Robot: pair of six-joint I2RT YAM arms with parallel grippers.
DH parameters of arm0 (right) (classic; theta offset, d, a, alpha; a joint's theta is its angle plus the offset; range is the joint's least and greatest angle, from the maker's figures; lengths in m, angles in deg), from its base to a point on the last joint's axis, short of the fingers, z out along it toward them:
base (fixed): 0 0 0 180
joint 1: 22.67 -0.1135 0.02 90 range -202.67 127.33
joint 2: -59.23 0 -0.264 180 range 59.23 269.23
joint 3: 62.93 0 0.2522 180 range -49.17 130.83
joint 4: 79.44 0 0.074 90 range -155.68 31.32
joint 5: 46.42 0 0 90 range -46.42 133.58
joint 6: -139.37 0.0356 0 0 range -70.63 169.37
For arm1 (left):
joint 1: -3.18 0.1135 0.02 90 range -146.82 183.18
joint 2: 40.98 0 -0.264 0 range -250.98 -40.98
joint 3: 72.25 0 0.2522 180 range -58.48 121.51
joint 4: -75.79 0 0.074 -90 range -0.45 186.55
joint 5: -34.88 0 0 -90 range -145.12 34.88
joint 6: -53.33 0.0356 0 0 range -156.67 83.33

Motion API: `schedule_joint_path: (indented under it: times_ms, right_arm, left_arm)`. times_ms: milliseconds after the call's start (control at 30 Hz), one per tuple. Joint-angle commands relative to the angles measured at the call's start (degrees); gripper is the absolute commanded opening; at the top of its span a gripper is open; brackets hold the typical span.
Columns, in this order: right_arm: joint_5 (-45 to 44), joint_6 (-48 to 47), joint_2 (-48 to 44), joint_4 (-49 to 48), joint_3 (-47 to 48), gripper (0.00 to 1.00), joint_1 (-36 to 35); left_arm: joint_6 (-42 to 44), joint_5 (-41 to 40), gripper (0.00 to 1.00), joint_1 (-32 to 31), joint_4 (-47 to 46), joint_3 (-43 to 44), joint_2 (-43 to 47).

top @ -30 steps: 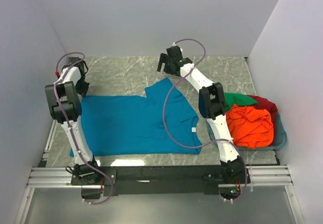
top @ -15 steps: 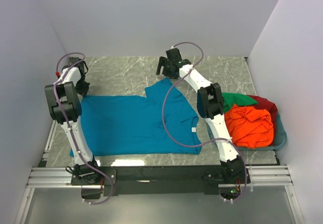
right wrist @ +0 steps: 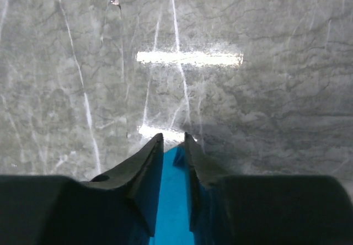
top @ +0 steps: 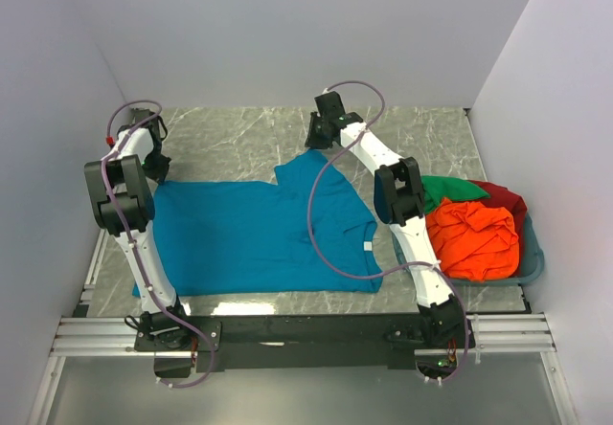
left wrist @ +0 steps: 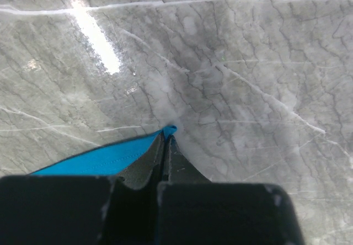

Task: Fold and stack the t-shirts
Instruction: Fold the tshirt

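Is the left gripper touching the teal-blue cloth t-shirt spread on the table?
Touching. The left wrist view shows the left gripper shut on an edge of the teal-blue t-shirt, with a bit of cloth peeking out beyond the closed jaws.

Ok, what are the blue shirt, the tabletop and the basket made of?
The teal-blue t-shirt looks like soft matte knit cloth, probably cotton; it lies limp and creased. The grey veined tabletop is glossy stone or marble-print laminate; it mirrors the lights. The teal-grey basket is likely smooth moulded plastic, judging from its rigid rim.
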Motion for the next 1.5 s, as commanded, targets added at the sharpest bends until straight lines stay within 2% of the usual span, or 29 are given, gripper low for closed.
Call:
schedule_joint_path:
  times_ms: [0,33,100,133,333,367,467,533,633,900,967,1000,1033,1100,1333,1467]
  right_arm:
    - [0.3,-1.8,0.1,-0.8,0.4,0.24,0.3]
    - [0.3,-2.0,-0.1,-0.7,0.4,0.21,0.3]
    - [0.0,-2.7,-0.2,-0.8,0.4,0.04,0.3]
    - [-1.1,-2.9,-0.3,-0.6,0.5,0.00,0.3]
    - [-4.0,-5.7,-0.9,1.5,0.5,0.00,0.4]
    - [-4.6,-6.0,-0.8,2.0,0.4,0.07,0.3]
    - [-4.0,-5.9,-0.1,3.3,1.1,0.16,0.9]
    - [-3.6,-5.6,0.4,3.9,1.8,0.17,1.2]
    - [-3.1,-5.7,0.0,3.3,1.1,0.31,1.1]
    - [-0.7,-6.4,1.1,5.1,1.7,0.34,1.1]
    - [-0.7,-5.8,1.3,6.7,1.5,0.29,1.0]
    - [-1.1,-5.7,1.1,6.9,1.0,0.24,1.0]
    - [-1.6,-5.7,0.8,6.5,0.5,0.10,1.0]
    - [-2.0,-5.7,-1.1,5.4,-2.0,0.00,1.0]
    - [-2.4,-6.7,-9.2,0.1,-6.1,0.00,0.3]
    - [-2.6,-9.3,-17.5,-4.6,-17.4,0.00,-1.0]
  left_arm:
    - [1.0,3.5,0.01,-0.5,0.4,-1.8,1.1]
    - [1.2,3.5,0.01,-0.5,0.2,-1.9,1.4]
    - [1.4,3.1,0.01,-0.5,0.4,-1.8,1.6]
    - [1.5,3.0,0.01,-0.4,0.6,-1.7,1.7]
    - [1.7,4.0,0.01,-0.5,-0.3,-2.6,2.4]
    - [1.7,4.1,0.01,-0.5,-0.4,-2.8,2.5]
    - [1.7,4.3,0.01,-0.5,-0.5,-3.2,2.5]
    - [1.7,4.1,0.01,-0.5,-0.3,-3.1,2.3]
    - [1.6,4.1,0.01,-0.5,0.0,-2.9,2.4]
    - [1.5,4.4,0.01,-0.5,-0.3,-2.7,2.3]
    - [1.5,4.6,0.01,-0.4,-0.3,-2.7,2.2]
    - [1.5,4.7,0.01,-0.4,-0.4,-2.7,2.3]
    - [1.6,4.8,0.01,-0.5,-0.4,-2.8,2.2]
    - [1.6,5.1,0.01,-0.5,-0.3,-2.9,2.5]
    - [1.9,5.6,0.01,-0.6,-1.0,-4.2,4.4]
    - [1.8,6.0,0.01,-0.7,-2.7,-7.4,7.4]
